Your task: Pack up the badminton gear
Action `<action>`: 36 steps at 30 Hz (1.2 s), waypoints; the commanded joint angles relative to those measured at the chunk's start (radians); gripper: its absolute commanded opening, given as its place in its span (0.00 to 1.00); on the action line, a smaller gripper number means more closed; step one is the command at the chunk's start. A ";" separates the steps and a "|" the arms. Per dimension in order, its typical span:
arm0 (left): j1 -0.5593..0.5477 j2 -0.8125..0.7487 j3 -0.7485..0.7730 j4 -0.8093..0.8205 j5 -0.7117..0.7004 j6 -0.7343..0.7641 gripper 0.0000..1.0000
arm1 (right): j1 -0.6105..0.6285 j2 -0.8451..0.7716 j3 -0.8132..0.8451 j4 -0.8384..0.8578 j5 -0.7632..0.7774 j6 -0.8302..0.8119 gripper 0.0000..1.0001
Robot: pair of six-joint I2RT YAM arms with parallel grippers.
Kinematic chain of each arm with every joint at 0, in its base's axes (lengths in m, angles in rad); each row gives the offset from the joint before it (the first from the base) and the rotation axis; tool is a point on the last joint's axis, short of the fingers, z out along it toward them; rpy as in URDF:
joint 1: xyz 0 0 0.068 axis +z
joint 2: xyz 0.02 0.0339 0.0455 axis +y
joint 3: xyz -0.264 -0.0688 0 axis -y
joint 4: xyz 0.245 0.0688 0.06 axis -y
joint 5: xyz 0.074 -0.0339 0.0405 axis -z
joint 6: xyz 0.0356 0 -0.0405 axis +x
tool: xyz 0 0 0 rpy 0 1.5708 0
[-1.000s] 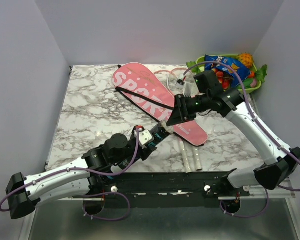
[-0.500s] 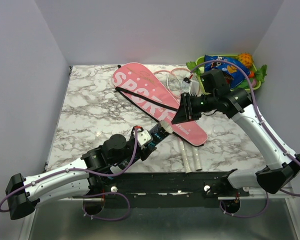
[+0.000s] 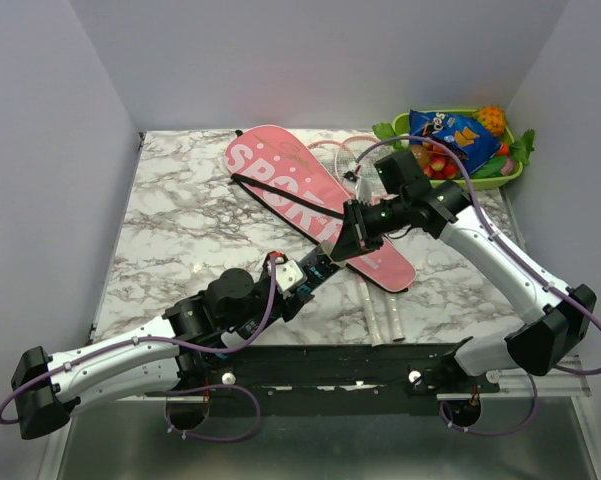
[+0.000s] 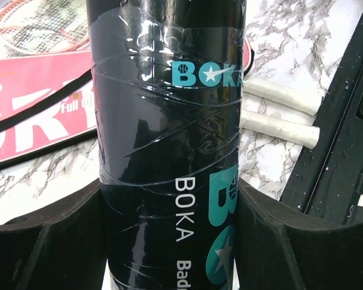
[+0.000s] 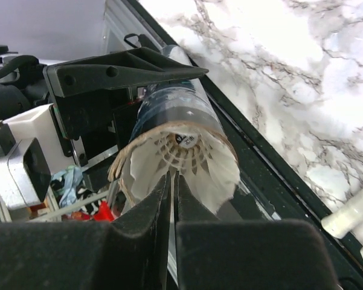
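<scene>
My left gripper (image 4: 169, 202) is shut on the dark tube (image 4: 166, 139) with teal "BOKA" lettering and holds it tilted above the near table (image 3: 318, 268). A white shuttlecock (image 5: 193, 163) sits in the tube's open mouth (image 5: 172, 106). My right gripper (image 5: 172, 181) is just in front of its feather skirt, the jaws almost together; it also shows from above (image 3: 342, 243). The pink racket bag (image 3: 300, 195) lies diagonally behind. Two white racket handles (image 3: 380, 318) stick out below the bag, and the pink racket heads (image 3: 350, 155) lie beyond it.
A green tray (image 3: 515, 172) of fruit and a blue snack bag stands at the back right corner. The black rail (image 4: 344, 151) at the table's near edge runs close beside the tube and the racket handles (image 4: 278, 112).
My right gripper has shifted left and down to the tube's mouth, and its jaws have drawn together. The left arm and tube have stayed still.
</scene>
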 commanded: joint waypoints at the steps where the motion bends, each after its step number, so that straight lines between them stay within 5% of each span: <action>1: -0.005 0.005 -0.022 0.088 0.012 -0.032 0.00 | 0.050 0.047 -0.009 0.080 -0.062 0.030 0.12; 13: -0.005 0.026 0.013 0.114 -0.010 -0.032 0.00 | 0.122 0.146 -0.055 0.096 -0.160 -0.020 0.10; 23: -0.005 0.018 -0.002 0.106 0.001 -0.023 0.00 | 0.100 0.079 0.035 -0.005 0.028 -0.031 0.12; 31: -0.005 -0.011 -0.045 0.098 0.000 -0.023 0.00 | -0.057 -0.016 0.254 -0.137 0.238 0.009 0.41; 36: -0.005 -0.028 -0.056 0.095 -0.011 -0.022 0.00 | -0.123 -0.016 0.298 -0.275 0.559 0.001 0.55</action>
